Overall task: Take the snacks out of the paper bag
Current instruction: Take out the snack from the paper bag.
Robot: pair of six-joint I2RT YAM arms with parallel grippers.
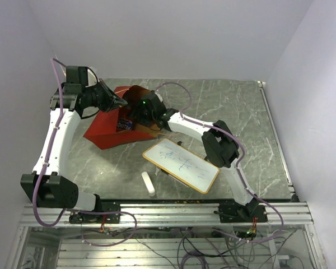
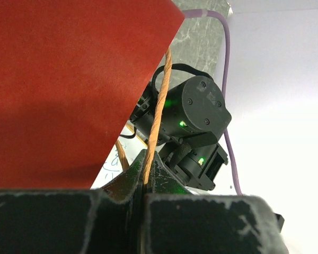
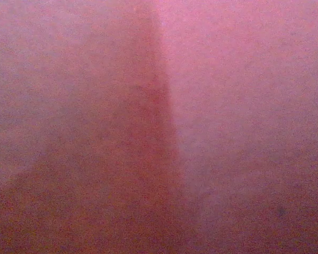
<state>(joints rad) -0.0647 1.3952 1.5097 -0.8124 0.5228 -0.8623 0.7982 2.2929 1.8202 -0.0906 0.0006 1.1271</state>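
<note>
The red paper bag (image 1: 107, 130) lies on its side at the table's left, mouth toward the right. My left gripper (image 1: 119, 101) is shut on the bag's twine handle (image 2: 158, 111) and holds it up; the bag's red wall (image 2: 69, 79) fills the upper left of the left wrist view. My right gripper is hidden inside the bag's mouth, only its wrist (image 1: 147, 109) showing. The right wrist view is a dim reddish blur with no fingers visible. A purple snack packet (image 1: 123, 124) shows at the bag's mouth. The other snacks are hidden.
A white whiteboard (image 1: 181, 165) with an orange rim lies right of the bag. A small white eraser stick (image 1: 148, 184) lies near the front edge. White walls close in at the left, back and right.
</note>
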